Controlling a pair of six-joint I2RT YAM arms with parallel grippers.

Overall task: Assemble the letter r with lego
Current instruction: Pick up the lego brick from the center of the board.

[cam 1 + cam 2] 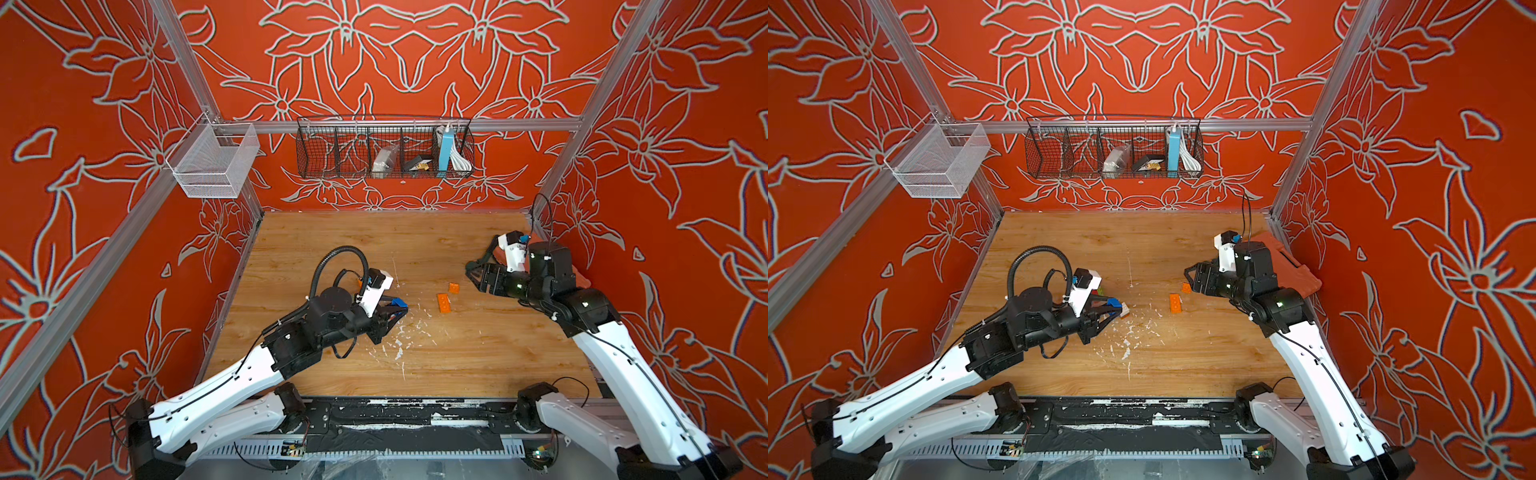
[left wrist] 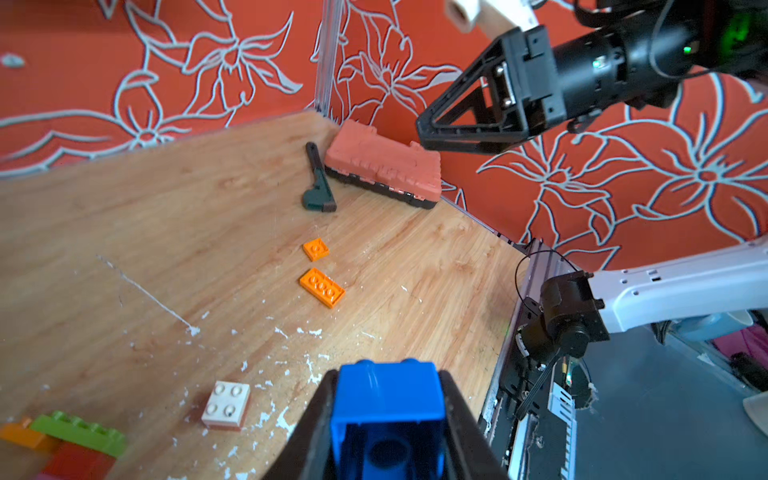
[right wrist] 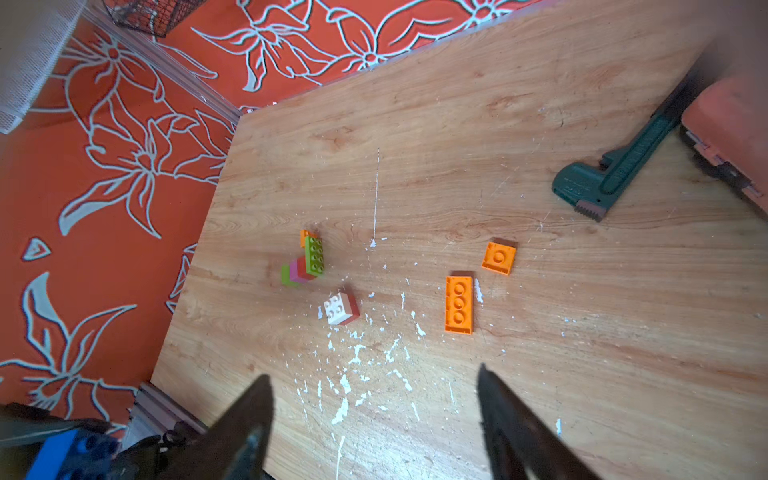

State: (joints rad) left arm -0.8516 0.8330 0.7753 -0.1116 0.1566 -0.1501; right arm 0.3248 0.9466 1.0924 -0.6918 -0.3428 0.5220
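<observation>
Blue brick is clamped between the jaws of the left gripper. Its studs point away from the wrist and its hollow underside faces the wrist camera. It is held clear of the table, probably being carried to the build.

The stack of lime green, red, pink and orange bricks lies on the wood on the left arm's side. It looks like the start of the r, and the left arm is close by, so that is the likely spot for the blue piece. A white brick with a reddish layer under it sits just beside the stack, apart and not joined.

The long orange plate and the small orange plate lie flat, hollow undersides up, mid-table. They are near each other but not touching. They look like loose stock that either arm can reach.

The right gripper has its jaws spread wide with nothing between them. It hovers above the table on its own side, near the orange plates, likely free to fetch the next piece or steady the stack.

Further out, a green wrench and an orange-red case sit at the far right corner, the wrench's handle end against the case. Neither is part of the job. White paint flecks are scattered over the near wood.
</observation>
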